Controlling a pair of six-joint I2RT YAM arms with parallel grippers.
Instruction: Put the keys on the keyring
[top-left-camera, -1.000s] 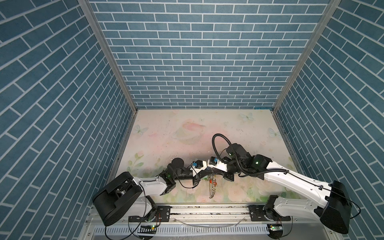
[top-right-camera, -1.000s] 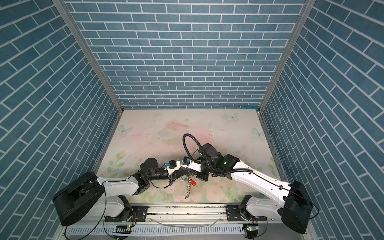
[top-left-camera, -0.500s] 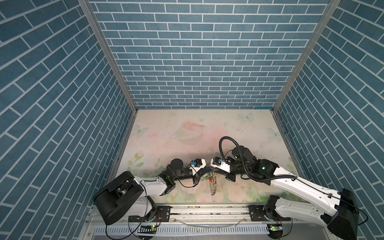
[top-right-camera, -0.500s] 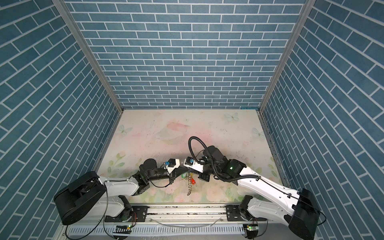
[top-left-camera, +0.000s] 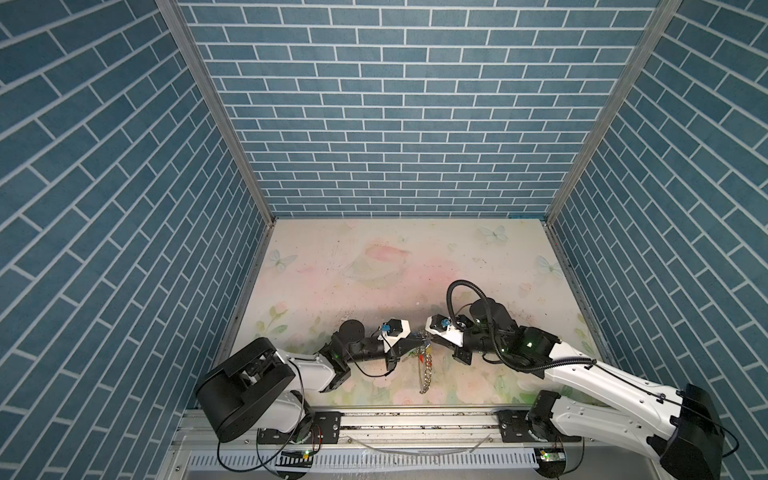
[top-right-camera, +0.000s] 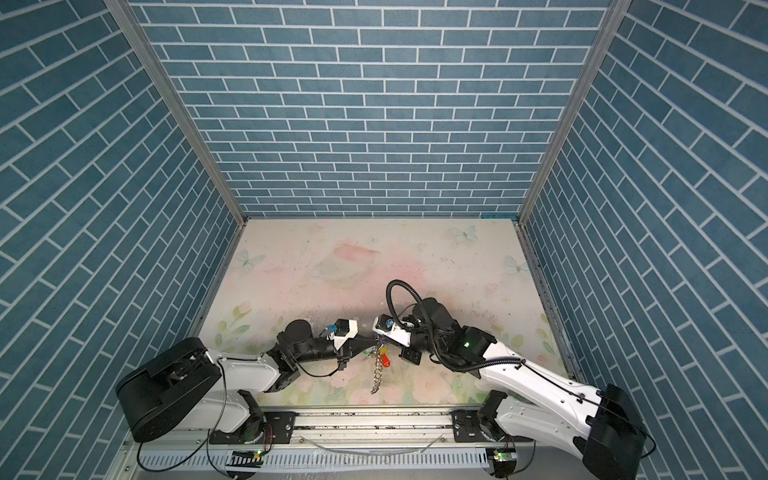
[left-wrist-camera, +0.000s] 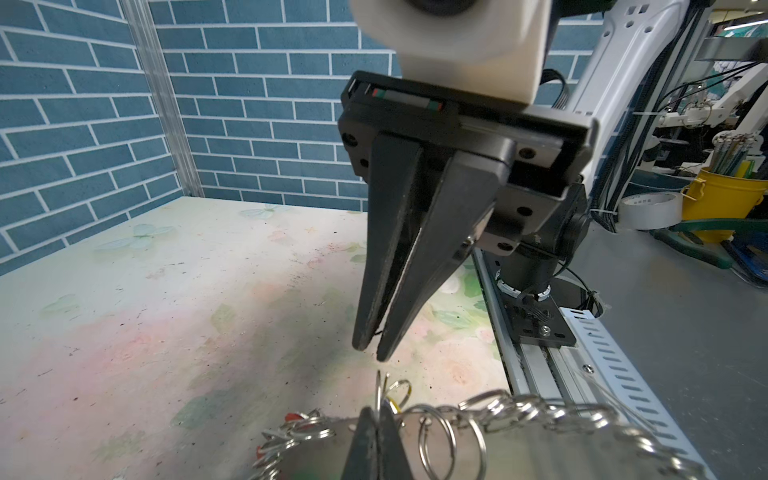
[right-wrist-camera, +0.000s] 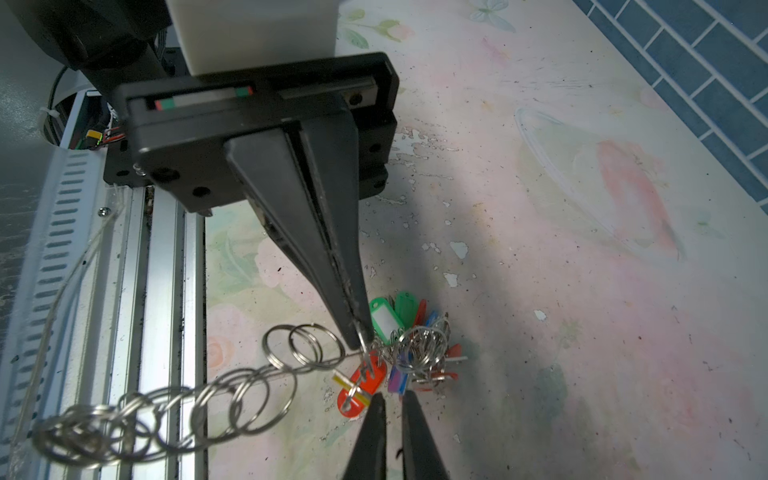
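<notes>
Two end effectors meet tip to tip low over the near edge of the floral worktop (top-left-camera: 374, 266). The left end effector (right-wrist-camera: 358, 337) is clamped tight on one silver wire ring of the keyring (right-wrist-camera: 419, 347). The bundle appears lifted a little off the surface, and a chain of linked rings (right-wrist-camera: 89, 436) trails away toward the front rail. The right end effector (left-wrist-camera: 371, 353) stands just short of that pinched ring, its jaws only a sliver apart with nothing visible between them.

The yellow-tagged key (right-wrist-camera: 351, 387) shows as a thin yellow strip lying across a red tag (right-wrist-camera: 347, 406), right below the left tips. It is near the green tag (right-wrist-camera: 384, 322) and the other coloured tags hanging from the ring cluster. It sits with the bundle, not loose on the worktop, and no key lies apart in either top view. Whether its own loop is fully threaded onto a ring cannot be told, because the wires there overlap and are too fine.

Judged from this, the task looks close to its end. What seems left is to finish or confirm the seating of the yellow key on its ring, then let go and set the bundle down.
</notes>
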